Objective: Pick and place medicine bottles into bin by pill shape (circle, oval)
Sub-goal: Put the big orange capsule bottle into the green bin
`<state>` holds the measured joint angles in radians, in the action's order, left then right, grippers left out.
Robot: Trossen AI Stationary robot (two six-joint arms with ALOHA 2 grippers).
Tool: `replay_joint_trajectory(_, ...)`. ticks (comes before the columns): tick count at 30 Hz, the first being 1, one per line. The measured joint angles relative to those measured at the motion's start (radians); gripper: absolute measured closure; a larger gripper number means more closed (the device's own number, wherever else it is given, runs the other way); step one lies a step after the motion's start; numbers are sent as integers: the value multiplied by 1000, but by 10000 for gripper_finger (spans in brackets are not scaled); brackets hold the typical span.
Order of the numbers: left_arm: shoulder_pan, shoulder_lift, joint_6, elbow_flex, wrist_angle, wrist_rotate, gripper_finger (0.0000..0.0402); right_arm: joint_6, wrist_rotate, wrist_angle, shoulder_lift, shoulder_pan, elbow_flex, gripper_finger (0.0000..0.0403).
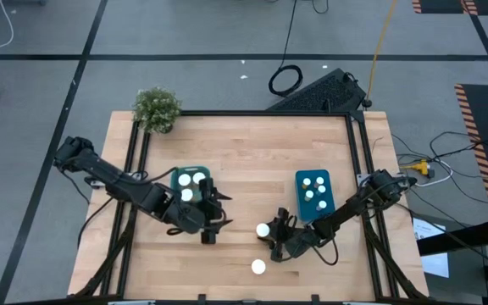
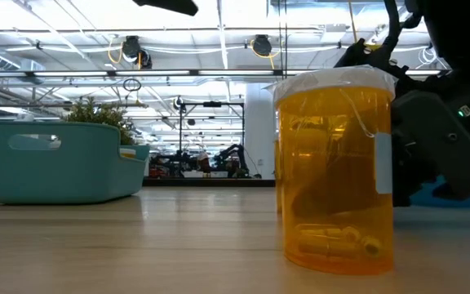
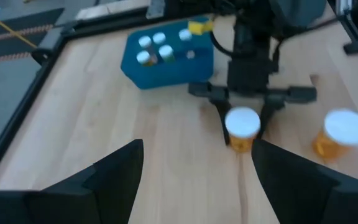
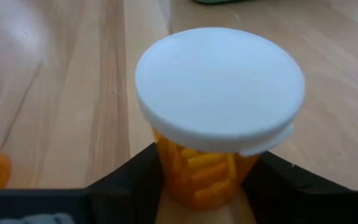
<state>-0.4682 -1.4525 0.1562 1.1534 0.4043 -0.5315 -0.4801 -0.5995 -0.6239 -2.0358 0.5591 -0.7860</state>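
My right pincer [image 1: 267, 240] sits low over the near middle of the table [image 1: 244, 152], its fingers spread to either side of an amber bottle [image 1: 263, 230] that stands upright on the wood; from my right wrist the two dark tips flank the body just under the cap, and I judge I am about to close on it, though I cannot say the pads are touching yet. I come in from the side and low so the wide white cap stays above my fingers and cannot slip through. The bottle is clear orange plastic with a flat round white lid broader than its body, and through the wall I see long yellow pills, which I read as oval. A second amber bottle [image 1: 258, 268] stands alone nearer the front edge, well apart. The blue bin [image 1: 314, 193] with several white-capped bottles lies just beyond my right arm, to the right. My left pincer [image 1: 207, 230] waits with fingers spread, just in front of the teal bin [image 1: 191, 188], which holds a few capped bottles.
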Motion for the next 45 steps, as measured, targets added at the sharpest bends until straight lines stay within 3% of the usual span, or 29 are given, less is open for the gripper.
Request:
replay_joint_trajectory(11, 55, 0, -70, 0, -61, 68, 98, 52, 33, -3, 81, -22, 3, 214)
replay_joint_trajectory(15, 82, 0, -99, 0, -61, 109, 98, 50, 70, 61, 183, -55, 3, 218)
replay_joint_trajectory(22, 132, 0, -120, 0, -63, 145, 98, -32, 229, 290, 406, -146, 2, 218)
replay_joint_trajectory(30, 181, 0, -128, 0, -87, 153, 98, 33, 354, 490, 627, -297, 2, 218)
replay_joint_trajectory(35, 235, 0, -165, 0, -152, 268, 98, 78, 438, 503, 655, -355, 2, 218)
replay_joint_trajectory(39, 292, -4, -143, 0, -170, 387, 98, 98, 444, 493, 641, -370, 1, 218)
replay_joint_trajectory(45, 310, -78, -151, -2, -225, 416, 68, 129, 447, 471, 597, -365, 0, 218)
